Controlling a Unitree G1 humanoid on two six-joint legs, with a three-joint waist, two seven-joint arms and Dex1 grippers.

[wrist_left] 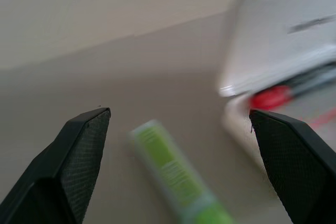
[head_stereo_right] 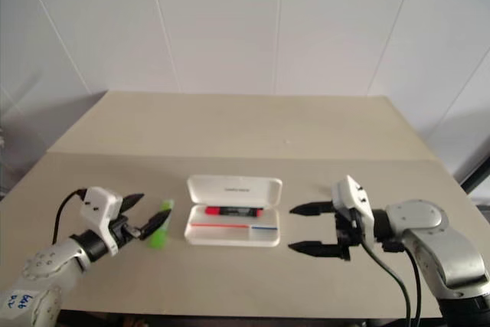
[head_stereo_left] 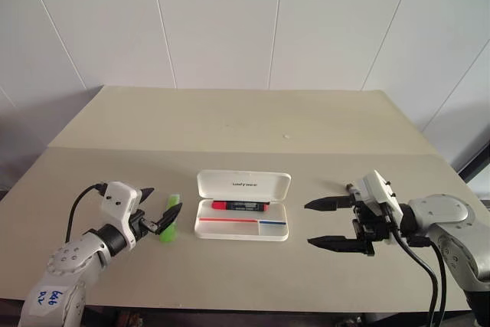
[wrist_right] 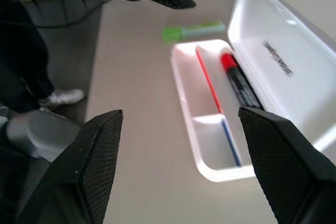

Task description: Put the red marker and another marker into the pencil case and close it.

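Both grippers, left (head_stereo_left: pixel 154 210) and right (head_stereo_left: pixel 324 223), hover with jaws spread, empty. Between them the pencil case (head_stereo_left: pixel 243 217) lies open holding the red marker (head_stereo_left: pixel 239 205); lid lettering unreadable. Green highlighter (head_stereo_left: pixel 170 219) lies on the table (head_stereo_left: pixel 253 124) beside the case.

Beige table (head_stereo_left: pixel 253 124), seam line running across it midway. On it: white pencil case (head_stereo_left: pixel 243 217), lid open and laid back toward the wall, near the front edge at centre. Lime-green highlighter (head_stereo_left: pixel 170 219) lies flat on the tabletop just left of the case, apart from it.
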